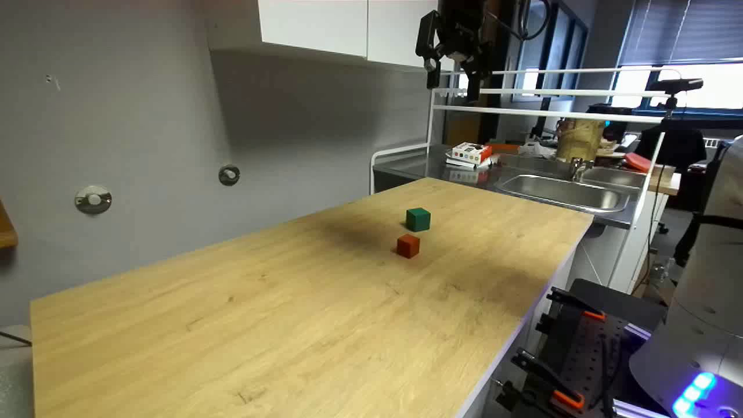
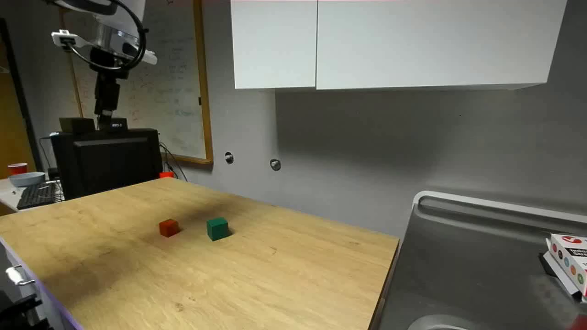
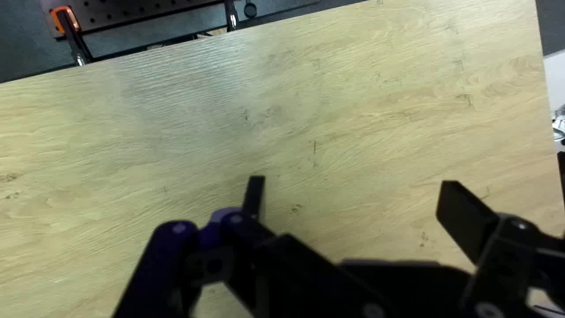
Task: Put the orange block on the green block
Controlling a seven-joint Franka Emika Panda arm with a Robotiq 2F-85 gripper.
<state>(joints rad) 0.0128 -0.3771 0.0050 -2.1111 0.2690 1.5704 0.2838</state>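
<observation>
Gripper [image 3: 352,190] with jaws apart, orange block [image 1: 408,247] near green block [image 1: 418,220] on tabletop [image 1: 290,319], bowl [image 2: 26,179], contents unclear

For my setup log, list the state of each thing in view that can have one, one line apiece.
Gripper: open, holding nothing, raised.
Orange block: resting on the wooden tabletop, not stacked.
Green block: resting on the wooden tabletop, nothing on top.
Cabinet doors: closed.
Window blind: partly lowered.
Robot base light: lit blue.
Sink tap: too small to tell whether it runs.
</observation>
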